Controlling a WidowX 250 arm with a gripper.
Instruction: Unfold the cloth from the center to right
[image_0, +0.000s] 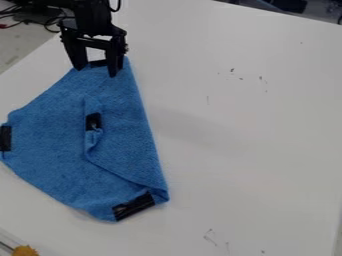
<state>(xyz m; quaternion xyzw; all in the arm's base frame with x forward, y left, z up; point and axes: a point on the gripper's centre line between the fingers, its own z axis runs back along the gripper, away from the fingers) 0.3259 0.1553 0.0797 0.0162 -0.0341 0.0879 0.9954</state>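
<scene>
From the camera view, I have the blue cloth (50, 125) lying on the left part of the white worktop (260, 125), its right side doubled over. The folded flap (123, 147) brings its free corner to about the middle of the cloth, and the central black tape patch (93, 121) marks that corner. The crease (149, 132) runs down the right side, from the top corner to near the lower tape patch (133, 206).

My end effector (96, 72) stands wide with nothing in its grasp, over the cloth's top corner, its fingers either side of the upper tape patch (98, 63). I can't tell whether the tips touch the fabric.

The step in hand, as I judge it, is getting hold of the flap's corner; the unfolding is all to do. I'd keep clear of the top corner, come over the central patch and straddle its slightly curled edge. I'd go just deep enough to pinch the upper layer; too deep and I'd likely catch the layer below and drag everything. Then I'd lift gently, carry the corner in a low arc over the crease, and lay it down well to the right before letting go, so it doesn't bunch or spring back.
</scene>
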